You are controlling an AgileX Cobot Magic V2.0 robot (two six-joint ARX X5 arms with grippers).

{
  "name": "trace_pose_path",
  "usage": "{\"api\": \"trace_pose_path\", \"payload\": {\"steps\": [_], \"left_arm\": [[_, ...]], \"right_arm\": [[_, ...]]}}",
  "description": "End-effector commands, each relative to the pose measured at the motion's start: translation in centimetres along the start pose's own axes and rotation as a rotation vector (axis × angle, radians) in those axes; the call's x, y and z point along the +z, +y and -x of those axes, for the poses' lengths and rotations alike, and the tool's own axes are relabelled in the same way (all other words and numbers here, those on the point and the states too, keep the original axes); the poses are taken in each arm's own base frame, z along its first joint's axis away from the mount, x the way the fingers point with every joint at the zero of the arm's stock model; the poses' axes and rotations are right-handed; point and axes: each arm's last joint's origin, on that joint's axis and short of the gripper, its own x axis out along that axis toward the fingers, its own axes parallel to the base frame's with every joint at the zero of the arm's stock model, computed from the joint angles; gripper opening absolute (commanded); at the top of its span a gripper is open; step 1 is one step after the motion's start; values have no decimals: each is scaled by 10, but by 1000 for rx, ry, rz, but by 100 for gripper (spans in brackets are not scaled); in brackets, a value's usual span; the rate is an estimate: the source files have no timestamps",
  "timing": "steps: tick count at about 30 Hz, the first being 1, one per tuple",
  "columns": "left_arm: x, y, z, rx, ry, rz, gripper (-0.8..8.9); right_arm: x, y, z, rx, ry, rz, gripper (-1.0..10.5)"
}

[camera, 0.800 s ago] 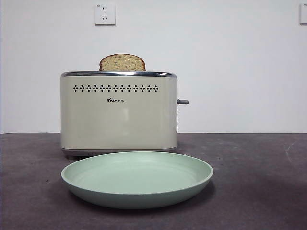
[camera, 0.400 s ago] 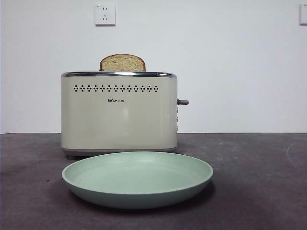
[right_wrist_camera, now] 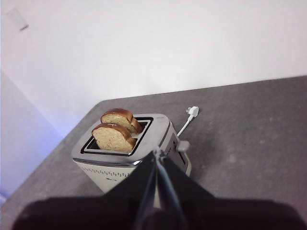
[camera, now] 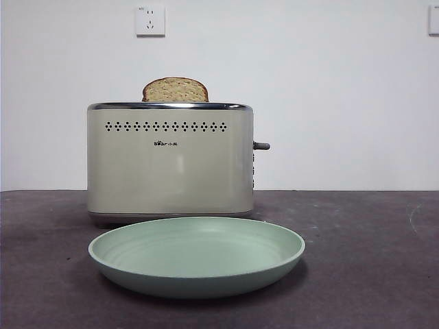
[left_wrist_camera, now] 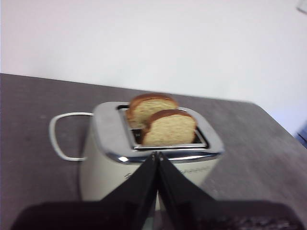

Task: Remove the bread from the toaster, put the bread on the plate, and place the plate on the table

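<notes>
The left hand (left_wrist_camera: pixel 157 154) shows two matte black, wedge-shaped jaws tapering to thin tips. The right hand (right_wrist_camera: pixel 156 152) looks alike: plain black, smooth, with no markings visible.

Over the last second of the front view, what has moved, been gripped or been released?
Nothing visibly changed. The bread still stands in the toaster, the plate still lies on the table before it, and no gripper has entered the front view.

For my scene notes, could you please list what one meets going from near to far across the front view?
Round pale mint-green plate → boxy cream-coloured toaster with a tan, brown-crusted bread slice in it → white wall socket.
</notes>
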Motion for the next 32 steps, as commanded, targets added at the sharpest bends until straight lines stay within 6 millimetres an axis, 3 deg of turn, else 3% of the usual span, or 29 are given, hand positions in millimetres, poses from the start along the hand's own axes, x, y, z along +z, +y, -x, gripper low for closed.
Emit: {"api": "trace_pose_path", "payload": {"steps": [1, 3, 6, 7, 15, 25, 32], "left_arm": [[22, -3, -9, -42, 65, -68, 17], [32, -5, -14, -60, 105, -83, 133], [45, -6, -22, -70, 155, -97, 419], [48, -6, -23, -76, 165, -99, 447], [68, -4, -53, -216, 208, -178, 439], [89, 3, -144, -358, 327, -279, 439], [79, -12, -202, -257, 446, -583, 437]], "right_arm": [[17, 1, -6, -1, 34, 34, 222], [24, 0, -9, -4, 53, 21, 306], [29, -1, -13, -9, 79, 6, 353], [30, -1, -13, -10, 82, 6, 353], [30, -1, -12, -6, 83, 6, 350], [30, 0, -13, 21, 88, 5, 347], [28, 3, -17, 44, 104, 7, 347]]}}
